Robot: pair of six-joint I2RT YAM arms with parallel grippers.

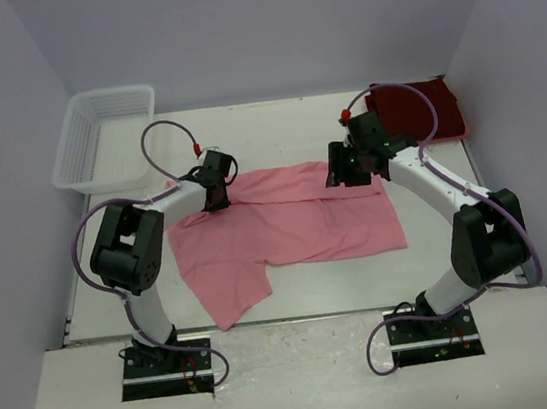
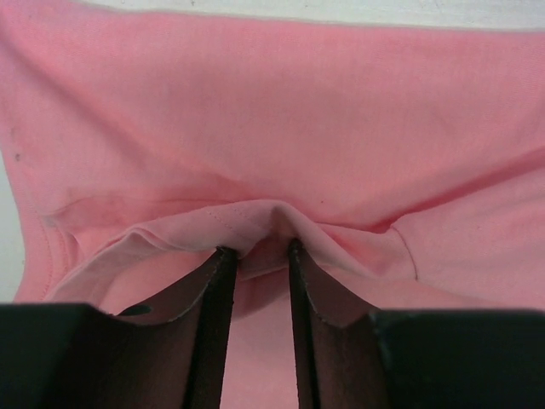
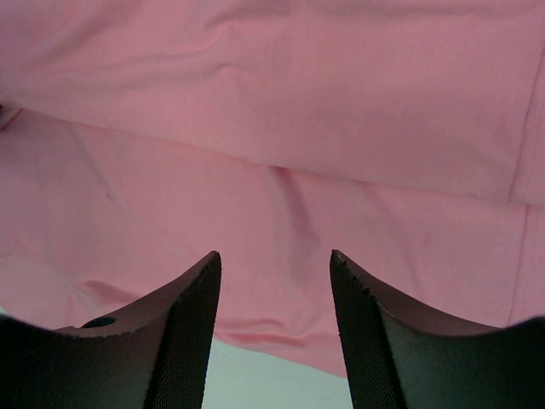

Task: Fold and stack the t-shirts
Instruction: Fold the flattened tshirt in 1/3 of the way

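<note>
The light pink t-shirt (image 1: 286, 223) lies spread and partly folded on the white table, one sleeve pointing to the near left. My left gripper (image 1: 217, 194) is at its far left edge; in the left wrist view the gripper (image 2: 257, 251) is closing on a raised fold of the pink cloth (image 2: 272, 128). My right gripper (image 1: 348, 169) hovers over the shirt's far right edge, open and empty; in the right wrist view the gripper (image 3: 274, 256) has pink cloth (image 3: 298, 128) below it. The dark maroon t-shirt (image 1: 422, 109) lies folded at the far right corner.
A white lattice basket (image 1: 103, 136) stands at the far left corner. Grey walls close in the table on three sides. Bare table (image 1: 274, 134) shows behind the pink shirt and a strip of it in the right wrist view (image 3: 272, 383).
</note>
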